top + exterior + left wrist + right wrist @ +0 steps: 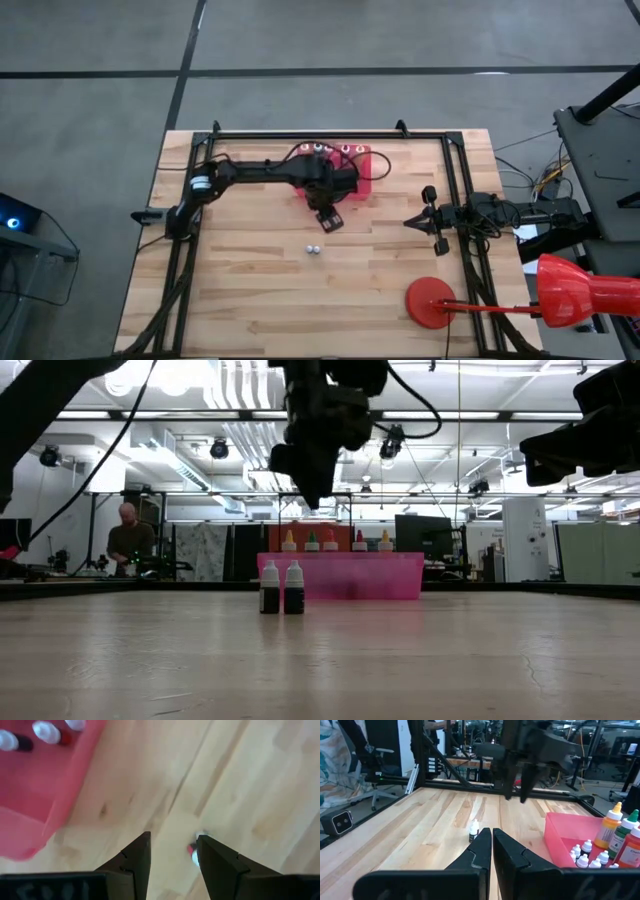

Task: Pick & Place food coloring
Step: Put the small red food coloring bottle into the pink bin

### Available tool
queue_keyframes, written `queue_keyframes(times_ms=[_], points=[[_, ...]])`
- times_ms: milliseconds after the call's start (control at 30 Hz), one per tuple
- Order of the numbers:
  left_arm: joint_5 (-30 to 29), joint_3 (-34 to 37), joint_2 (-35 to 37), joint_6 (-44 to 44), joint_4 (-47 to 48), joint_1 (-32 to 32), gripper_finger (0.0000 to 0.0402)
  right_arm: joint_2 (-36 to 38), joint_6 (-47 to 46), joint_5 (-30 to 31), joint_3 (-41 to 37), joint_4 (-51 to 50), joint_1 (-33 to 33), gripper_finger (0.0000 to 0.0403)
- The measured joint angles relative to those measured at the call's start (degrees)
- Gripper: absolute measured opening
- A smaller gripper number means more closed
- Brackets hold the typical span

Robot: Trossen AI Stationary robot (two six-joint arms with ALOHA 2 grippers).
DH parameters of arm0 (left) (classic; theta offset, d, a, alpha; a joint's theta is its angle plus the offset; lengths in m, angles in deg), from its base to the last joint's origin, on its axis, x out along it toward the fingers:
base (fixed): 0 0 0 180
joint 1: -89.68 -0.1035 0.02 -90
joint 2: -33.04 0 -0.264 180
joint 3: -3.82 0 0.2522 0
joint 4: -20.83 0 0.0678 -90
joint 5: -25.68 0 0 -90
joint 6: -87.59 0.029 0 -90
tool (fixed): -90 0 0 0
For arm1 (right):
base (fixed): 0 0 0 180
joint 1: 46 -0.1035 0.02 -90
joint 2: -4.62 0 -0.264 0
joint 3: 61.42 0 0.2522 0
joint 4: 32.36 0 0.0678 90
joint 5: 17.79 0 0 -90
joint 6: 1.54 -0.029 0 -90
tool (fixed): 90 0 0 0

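Because 2 small food coloring bottles (315, 248) stand upright and touching each other on the bare counter (250, 290), apart from the pink tray (372, 160), the left pincer (330, 219) hangs above the boards between tray and pair, fingers pointing down. Its fingers (137, 857) are spread with nothing between them (a bottle cap peeps out just beside one fingertip in the left wrist view), so I judge it is lining up to collect a bottle for the tray. The tray already holds taller bottles (335, 541) along its far side and several small white-capped ones (587, 857), which suggests it is the goal. Further right, the right pincer (413, 221) waits near the counter's right rail, pressed together and holding nothing.
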Motion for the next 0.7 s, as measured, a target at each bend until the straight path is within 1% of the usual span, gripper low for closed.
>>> queue_keyframes(times_ms=[133,300,467,700], points=[[0.0,4.2,3.0,2.7,-0.2,1.5,0.0131,0.0,0.1,0.0,0.0,0.0,0.0,0.0008],[0.0,12.2,9.0,4.5,-1.7,3.1,0.0131,0.0,0.0,0.0,0.0,0.0,0.0,0.0008],[0.0,21.0,15.0,4.6,-5.5,4.6,0.0131,0.0,0.0,0.0,0.0,0.0,0.0,0.0008],[0.0,29.0,20.5,4.5,-8.9,6.5,0.0131,0.0,0.1,0.0,0.0,0.0,0.0,0.0008]])
